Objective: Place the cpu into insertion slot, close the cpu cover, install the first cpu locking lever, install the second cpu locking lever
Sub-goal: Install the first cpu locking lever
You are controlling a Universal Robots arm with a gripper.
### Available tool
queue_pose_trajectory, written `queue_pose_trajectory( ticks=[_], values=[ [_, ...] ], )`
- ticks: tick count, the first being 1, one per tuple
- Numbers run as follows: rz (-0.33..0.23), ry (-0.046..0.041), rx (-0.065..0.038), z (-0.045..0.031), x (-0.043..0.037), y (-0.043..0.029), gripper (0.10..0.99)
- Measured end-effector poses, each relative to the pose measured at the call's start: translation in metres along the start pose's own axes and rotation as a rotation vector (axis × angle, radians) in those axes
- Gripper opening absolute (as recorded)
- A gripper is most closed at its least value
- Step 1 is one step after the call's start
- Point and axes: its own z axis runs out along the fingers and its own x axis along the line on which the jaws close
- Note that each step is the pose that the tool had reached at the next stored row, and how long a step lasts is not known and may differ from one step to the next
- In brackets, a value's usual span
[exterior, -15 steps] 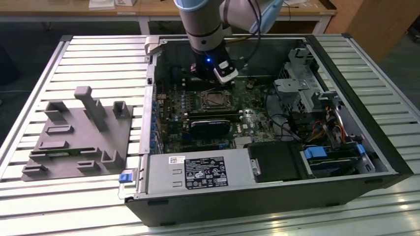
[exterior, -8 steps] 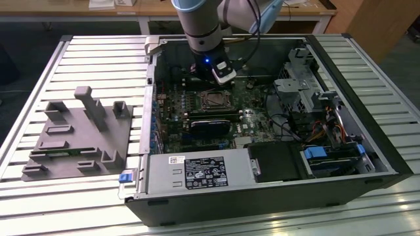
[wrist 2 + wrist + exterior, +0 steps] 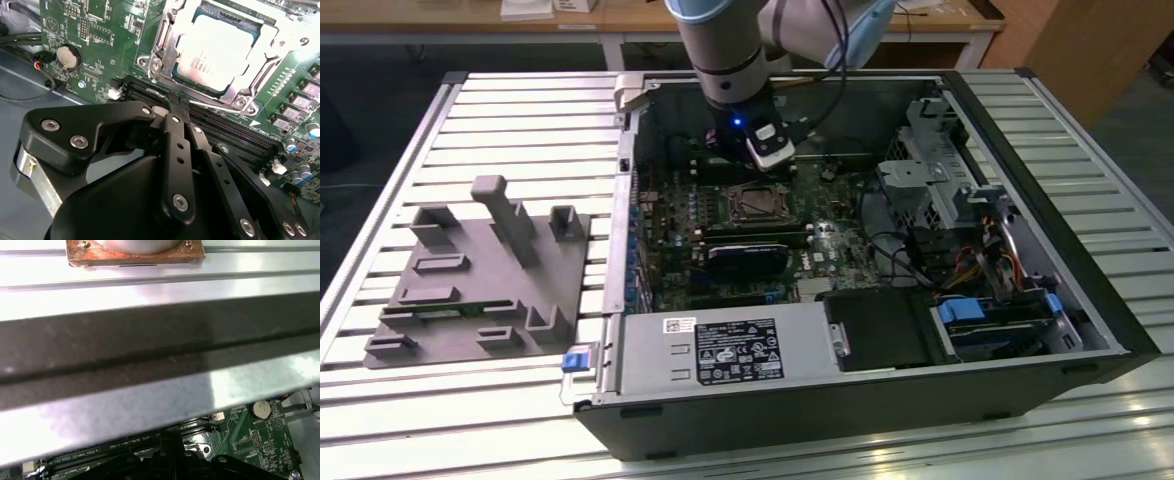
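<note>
The cpu (image 3: 216, 49), pale and silvery, lies in the insertion slot (image 3: 758, 203) on the green motherboard. The cpu cover (image 3: 161, 42), a silvery metal frame, lies flat over it, and the chip shows through its window. A thin metal locking lever (image 3: 225, 107) runs along the cover's edge beside the memory slots. My gripper (image 3: 177, 102) is shut, its black fingertips pressed together right at this lever rod; whether they clamp it or only touch it is unclear. In the exterior view the gripper (image 3: 770, 158) hangs inside the open computer case, just behind the slot.
Long black memory slots (image 3: 235, 135) lie between the gripper and the cover. A coin battery (image 3: 67, 57) sits on the board. A black heatsink (image 3: 747, 258), power supply (image 3: 720, 352) and drive cage (image 3: 947, 180) crowd the case. A grey fixture (image 3: 480, 270) stands at the exterior view's left.
</note>
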Motion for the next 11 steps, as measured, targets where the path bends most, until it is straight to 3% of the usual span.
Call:
queue_pose_trajectory(
  ticks=[11],
  values=[
    [0.030,-0.0077,0.007,0.0020,0.0028,0.0008,0.106]
  ],
)
